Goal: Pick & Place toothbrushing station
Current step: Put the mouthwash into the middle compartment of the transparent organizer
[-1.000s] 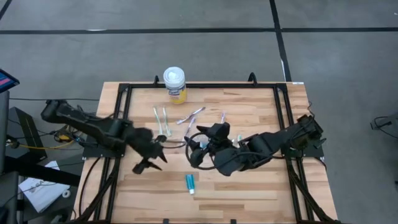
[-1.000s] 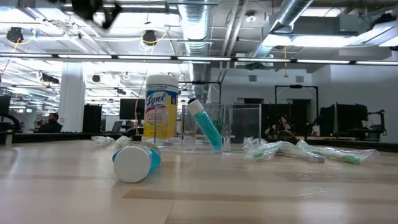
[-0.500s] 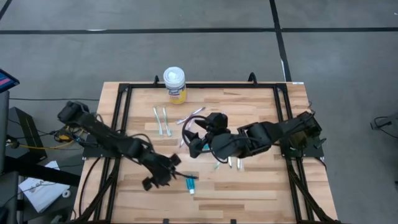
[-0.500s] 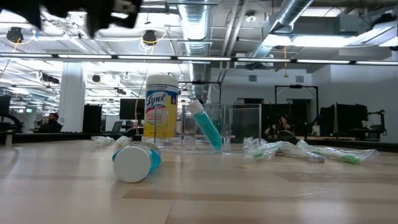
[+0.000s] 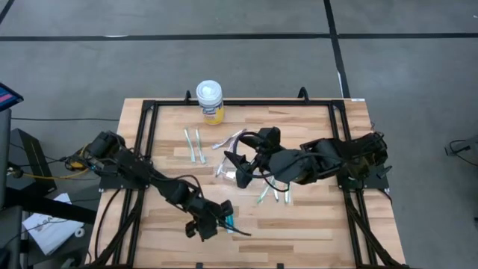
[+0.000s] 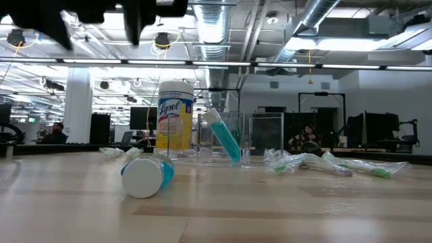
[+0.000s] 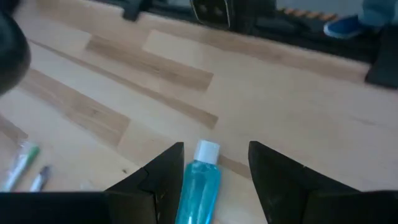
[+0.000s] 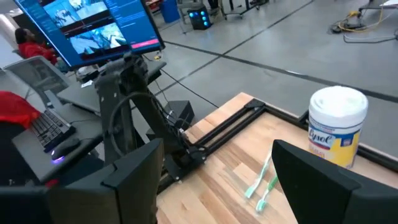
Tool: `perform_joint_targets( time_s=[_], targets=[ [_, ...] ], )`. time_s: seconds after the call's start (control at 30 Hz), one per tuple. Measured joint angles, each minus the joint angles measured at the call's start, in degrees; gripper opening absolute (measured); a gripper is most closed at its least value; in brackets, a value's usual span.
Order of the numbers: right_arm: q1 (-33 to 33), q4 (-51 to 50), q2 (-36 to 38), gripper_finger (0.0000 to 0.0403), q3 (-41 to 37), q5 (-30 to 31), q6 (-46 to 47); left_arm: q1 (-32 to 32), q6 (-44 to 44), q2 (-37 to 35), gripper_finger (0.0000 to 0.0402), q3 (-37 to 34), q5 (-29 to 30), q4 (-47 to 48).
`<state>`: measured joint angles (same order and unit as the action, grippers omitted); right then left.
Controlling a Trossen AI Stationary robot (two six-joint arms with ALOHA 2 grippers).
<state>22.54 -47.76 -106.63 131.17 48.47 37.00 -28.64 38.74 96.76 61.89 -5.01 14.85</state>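
Left gripper [image 7: 214,180] hovers over the toothpaste tube [image 7: 199,183], fingers apart astride it (not gripping); right gripper [image 5: 240,166], spread, sits beyond the tube

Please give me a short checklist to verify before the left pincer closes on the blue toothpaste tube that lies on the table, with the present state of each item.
1. Left pincer open: ok; its two fingers stand apart.
2. Toothpaste tube between the fingers: ok in the left wrist view; the tube lies in the gap, white cap pointing away.
3. Pincer low enough to grip: not yet; it is still well above the table.
4. Nothing else in the gap: ok; the toothbrushes lie off to one side.
5. Right pincer out of the way: ok; it is at mid table, well apart from the tube.
6. Clear cup ready to receive: cannot tell; another tube already leans in it.
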Motion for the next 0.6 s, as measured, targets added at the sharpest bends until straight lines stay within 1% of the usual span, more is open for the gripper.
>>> perform_joint_targets(
  time_s=[0.07,0.27,0.37,0.47,0.6],
  targets=[
    [-0.04,-0.05,0.00,0.0290,0.01,0.00,-0.26,0.00,0.04,1.19,0.0172,0.02,0.80,-0.20],
    [-0.08,-0.10,-0.02,0.0290,0.01,-0.06,-0.81,-1.54,-0.53,1.87,0.0172,0.02,8.08,0.05],
    [-0.12,-0.08,-0.02,0.0290,0.01,-0.44,-0.75,-1.99,-2.32,1.89,0.0172,0.02,9.01,-0.02],
    [-0.22,0.04,-0.02,0.0290,0.01,-0.45,-0.56,-1.91,-6.58,1.89,0.0172,0.02,9.51,0.04],
    [-0.24,-0.24,-0.11,0.0290,1.02,-0.75,0.35,-1.88,-13.85,1.89,0.0172,0.02,12.44,0.10]
  ],
)
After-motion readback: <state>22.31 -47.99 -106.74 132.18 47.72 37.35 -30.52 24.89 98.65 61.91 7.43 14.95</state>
